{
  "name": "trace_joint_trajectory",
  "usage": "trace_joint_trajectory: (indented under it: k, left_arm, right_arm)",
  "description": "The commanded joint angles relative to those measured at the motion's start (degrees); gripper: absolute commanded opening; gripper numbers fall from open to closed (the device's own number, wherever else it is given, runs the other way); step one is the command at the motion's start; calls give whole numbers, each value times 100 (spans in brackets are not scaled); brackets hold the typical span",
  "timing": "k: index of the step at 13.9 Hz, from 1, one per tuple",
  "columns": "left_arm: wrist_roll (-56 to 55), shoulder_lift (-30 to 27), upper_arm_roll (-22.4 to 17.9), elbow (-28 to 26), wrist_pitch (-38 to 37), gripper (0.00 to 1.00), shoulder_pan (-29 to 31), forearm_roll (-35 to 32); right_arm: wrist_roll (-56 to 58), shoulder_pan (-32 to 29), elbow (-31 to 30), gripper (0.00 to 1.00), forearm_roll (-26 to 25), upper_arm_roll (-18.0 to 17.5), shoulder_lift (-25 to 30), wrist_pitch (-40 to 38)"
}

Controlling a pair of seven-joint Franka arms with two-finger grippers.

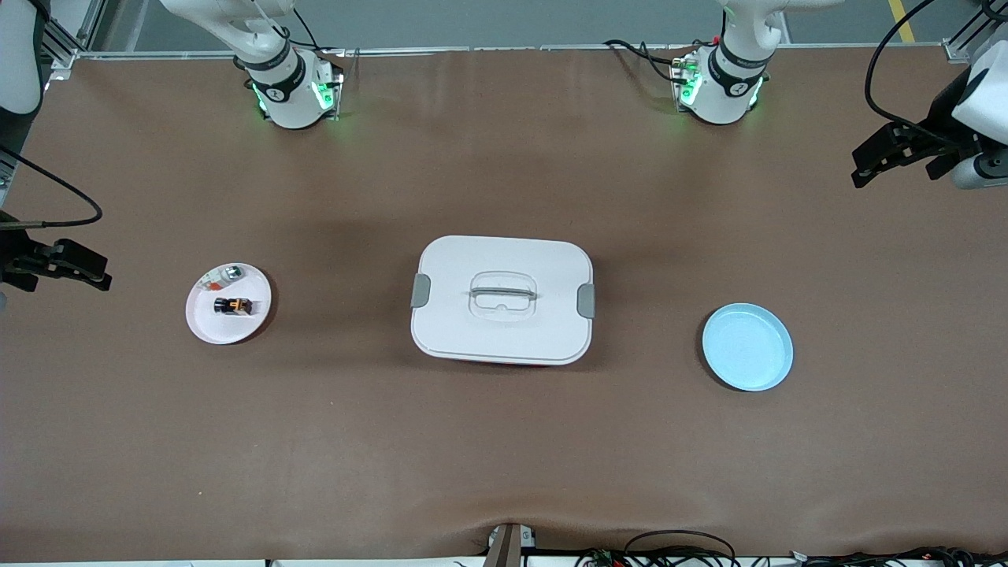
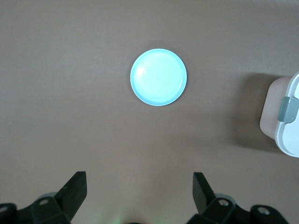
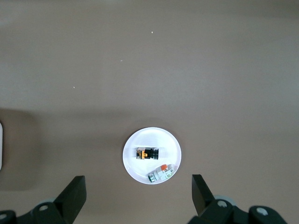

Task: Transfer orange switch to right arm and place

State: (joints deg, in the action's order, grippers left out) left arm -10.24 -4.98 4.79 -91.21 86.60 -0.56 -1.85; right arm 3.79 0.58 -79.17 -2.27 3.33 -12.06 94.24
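1. Orange switch (image 1: 236, 305), one: a tiny black block with an orange face, lying on the white plate (image 1: 206, 327) toward the right arm's end of the counter (image 1: 504, 441).
2. Silvery-clear piece (image 1: 231, 273), one, with a red-orange bit: on the same plate, beside the switch and farther from the front camera; the two lie apart.
3. Plates, two: the white one, and a light blue plate (image 1: 747, 347) toward the left arm's end of the counter, carrying nothing.
4. White lidded box (image 1: 502, 299), one: stands at mid-counter between the two plates, with a recessed handle (image 1: 502, 294) on the lid and a grey latch (image 1: 420, 290) at each short end.
5. Left end effector (image 2: 140, 192): fingers spread, holding nothing, hanging over bare counter at the left arm's end, well apart from the blue plate.
6. Right end effector (image 3: 138, 193): fingers spread, holding nothing, hanging over bare counter at the right arm's end, near the white plate.
7. No readable lettering shows on any item.
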Motion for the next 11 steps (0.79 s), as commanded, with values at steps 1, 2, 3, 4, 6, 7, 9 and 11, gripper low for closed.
trace_joint_trajectory:
  k: [1, 2, 3, 4, 6, 7, 9, 11]
  left_arm:
    - [75, -91, -4, 42, -108, 100, 29, 71]
    - [49, -74, -4, 42, -99, 100, 21, 80]
    - [40, -65, -4, 42, -99, 100, 21, 80]
    - [48, -65, 4, 42, -99, 100, 21, 80]
    - [101, -65, -4, 42, -99, 100, 21, 71]
    - [110, -73, -4, 42, -99, 100, 29, 80]
    - [110, -65, -4, 42, -99, 100, 29, 80]
    - [119, -65, -4, 50, -99, 100, 29, 71]
  right_arm:
    - [-54, 83, 24, 100, 104, 141, 81, -90]
    - [-54, 74, 24, 100, 104, 133, 116, -90]
    - [-54, 74, 33, 100, 104, 132, 142, -134]
    - [-36, 74, 33, 100, 104, 124, 204, -221]
    - [-36, 82, 33, 100, 104, 98, 335, -327]
    - [-27, 91, 33, 100, 113, 89, 388, -371]
    - [-19, 109, 24, 100, 113, 80, 424, -477]
    - [-62, 118, 15, 100, 261, 80, 433, -608]
